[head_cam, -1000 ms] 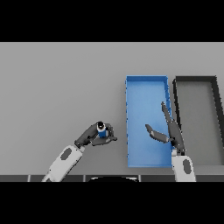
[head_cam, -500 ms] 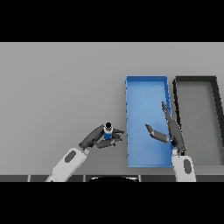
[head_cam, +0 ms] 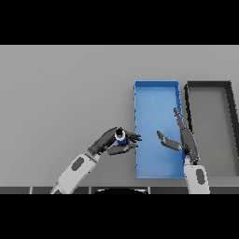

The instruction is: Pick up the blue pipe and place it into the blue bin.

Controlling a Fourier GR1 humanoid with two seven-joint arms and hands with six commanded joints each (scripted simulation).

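Left hand [head_cam: 113,144] pinching blue pipe [head_cam: 121,137], carrying it just beside blue bin [head_cam: 156,85] left wall, above counter [head_cam: 65,93]. Right hand [head_cam: 183,139] hovering spread over bin. Next: crossing wall, releasing inside.

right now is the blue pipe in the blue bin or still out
Out. The blue pipe is held in the left hand, just left of the blue bin, whose floor looks bare.
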